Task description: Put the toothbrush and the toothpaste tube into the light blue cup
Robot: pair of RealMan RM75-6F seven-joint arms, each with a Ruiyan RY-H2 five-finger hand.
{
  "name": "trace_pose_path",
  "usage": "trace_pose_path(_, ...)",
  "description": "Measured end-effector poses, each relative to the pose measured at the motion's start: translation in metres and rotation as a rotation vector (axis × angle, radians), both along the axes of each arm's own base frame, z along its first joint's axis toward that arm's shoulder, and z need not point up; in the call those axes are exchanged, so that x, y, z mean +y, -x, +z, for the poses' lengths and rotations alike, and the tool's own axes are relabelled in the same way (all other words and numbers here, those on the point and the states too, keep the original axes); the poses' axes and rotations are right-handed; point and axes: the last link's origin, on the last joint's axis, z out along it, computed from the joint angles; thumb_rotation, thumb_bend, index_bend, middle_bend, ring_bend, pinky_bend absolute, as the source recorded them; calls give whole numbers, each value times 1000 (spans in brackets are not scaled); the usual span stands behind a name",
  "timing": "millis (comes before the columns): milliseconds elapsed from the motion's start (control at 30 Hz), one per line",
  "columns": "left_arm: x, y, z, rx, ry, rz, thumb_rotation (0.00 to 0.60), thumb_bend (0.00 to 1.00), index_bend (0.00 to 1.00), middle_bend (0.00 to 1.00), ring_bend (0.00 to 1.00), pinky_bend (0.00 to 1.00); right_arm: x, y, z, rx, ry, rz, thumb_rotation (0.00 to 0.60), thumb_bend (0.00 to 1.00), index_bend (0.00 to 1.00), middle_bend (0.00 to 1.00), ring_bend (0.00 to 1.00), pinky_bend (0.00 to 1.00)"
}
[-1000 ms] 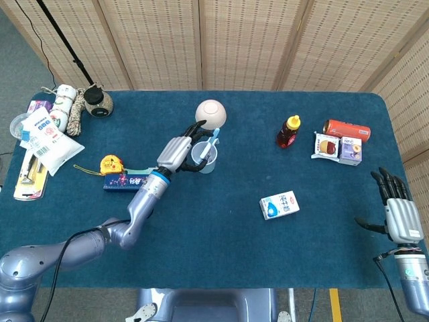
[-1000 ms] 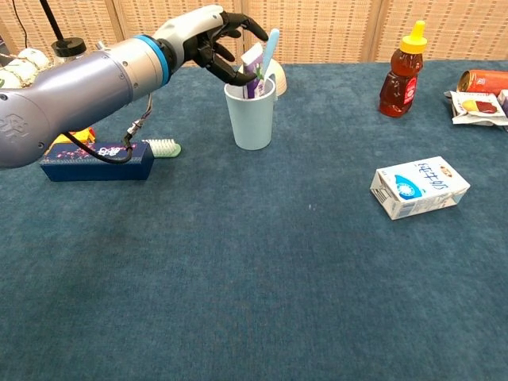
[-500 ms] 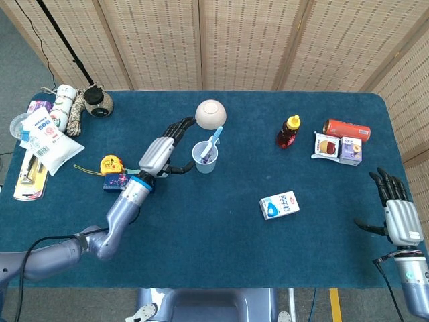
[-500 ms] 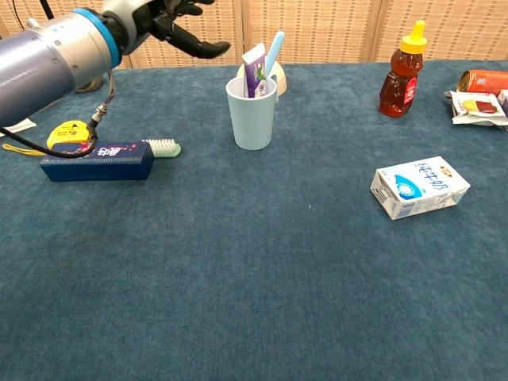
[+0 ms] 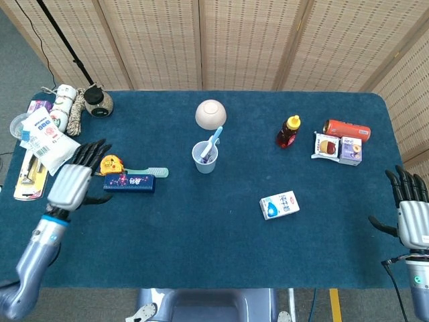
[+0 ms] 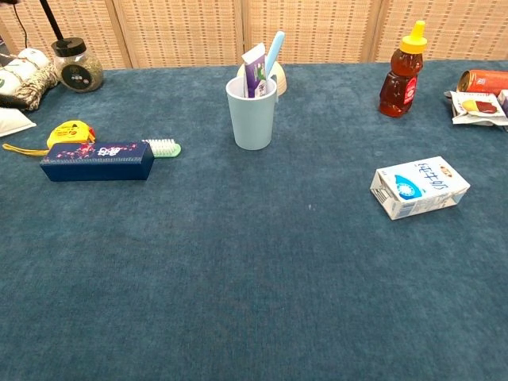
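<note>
The light blue plastic cup (image 6: pixel 252 113) stands upright near the middle of the blue-carpeted bench (image 6: pixel 254 270). Inside it, the light blue toothbrush (image 6: pixel 274 49) leans toward the right rim, and the white and purple toothpaste tube (image 6: pixel 254 70) stands just left of it; both project above the rim. The head view shows the cup (image 5: pixel 204 157) from above, with the toothbrush (image 5: pixel 212 142) plain but the tube hard to make out.

A pale round bowl turned upside down (image 5: pixel 210 113) sits just behind the cup; in the chest view it is mostly hidden by the cup. To the cup's left lie a dark blue rectangular box (image 6: pixel 97 160), a mint green brush (image 6: pixel 162 148) at its right end, and a yellow tape measure (image 6: pixel 70 132) behind it. To the right stand an amber squeeze bottle with yellow cap (image 6: pixel 399 72) and a white and blue carton on its side (image 6: pixel 419 186).

Only the head view shows the hands. The left hand (image 5: pixel 72 182) is at the bench's left edge, near the tape measure, fingers spread and holding nothing. The right hand (image 5: pixel 411 216) is over the right edge, fingers straight and apart, empty, its lower part cut off by the frame.

The red can (image 5: pixel 346 128) and snack packets (image 5: pixel 338 147) are cut off in the chest view. Items at the far left, including a white pouch (image 5: pixel 48 139), are seen whole only from above.
</note>
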Motion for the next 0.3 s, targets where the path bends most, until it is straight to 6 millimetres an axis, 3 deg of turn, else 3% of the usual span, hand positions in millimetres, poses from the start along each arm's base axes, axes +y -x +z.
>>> trace_pose_path(67, -24, 25, 10, 29, -33, 67, 600, 14, 0, 0, 0, 0, 2, -2, 1, 23, -4, -7, 600, 123, 0, 0, 0, 0)
trace_pose_path(300, -83, 79, 25, 3, -79, 218, 600, 14, 0, 0, 0, 0, 9, -8, 1, 89, -40, -31, 600, 0, 0, 0, 0, 0)
